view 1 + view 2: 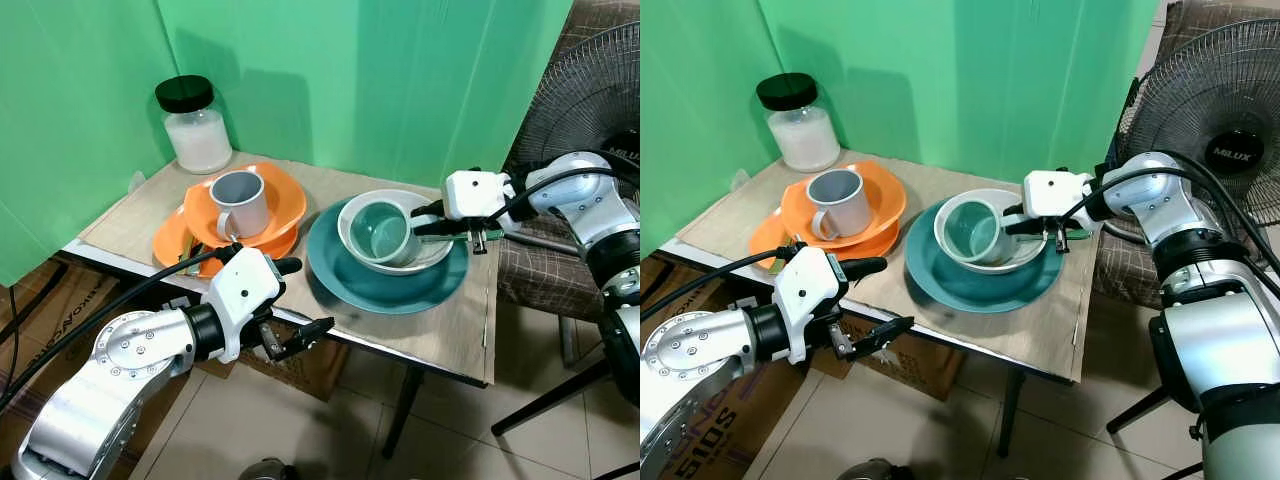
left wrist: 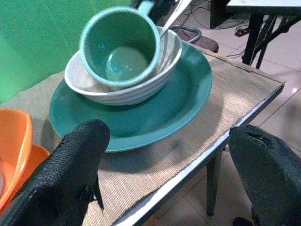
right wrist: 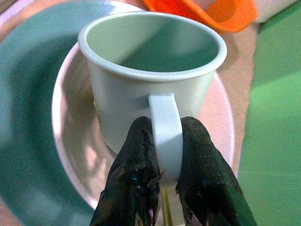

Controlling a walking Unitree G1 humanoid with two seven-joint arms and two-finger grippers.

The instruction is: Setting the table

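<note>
A pale green mug (image 1: 383,230) lies tilted in a white bowl (image 1: 432,256), which stands on a teal plate (image 1: 340,278) at the right of the table. My right gripper (image 3: 166,131) is shut on the mug's handle (image 3: 164,117), reaching in from the right. To the left, a grey mug (image 1: 240,200) stands in an orange bowl (image 1: 285,200) on an orange plate (image 1: 168,240). My left gripper (image 1: 298,300) hangs open at the table's front edge, above the tabletop and short of the teal plate (image 2: 141,127). Its black fingers (image 2: 70,165) hold nothing.
A jar (image 1: 195,125) with a black lid stands at the back left corner. A woven mat (image 1: 440,330) covers the tabletop. A black fan (image 1: 590,90) and a plaid-cushioned chair (image 1: 530,270) stand close on the right. A cardboard box (image 1: 310,368) sits under the table.
</note>
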